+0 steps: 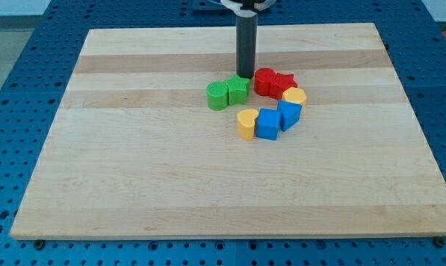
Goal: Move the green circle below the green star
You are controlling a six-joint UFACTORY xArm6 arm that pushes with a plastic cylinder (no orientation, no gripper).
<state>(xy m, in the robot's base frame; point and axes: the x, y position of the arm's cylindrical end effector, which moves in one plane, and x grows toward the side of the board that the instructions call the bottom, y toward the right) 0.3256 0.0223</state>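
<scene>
The green circle (218, 96) lies near the board's middle, touching the green star (238, 89) on the star's left side. My tip (244, 75) stands just above the green star's upper right edge, close to it, with the red blocks to its right. The rod rises straight up to the view's top.
To the right of the star sit a red circle (265, 80) and a red star (284, 81). Below them curve a yellow block (294, 95), a blue block (288, 114), a blue cube (268, 123) and a yellow heart (246, 123). The wooden board (134, 177) lies on a blue perforated table.
</scene>
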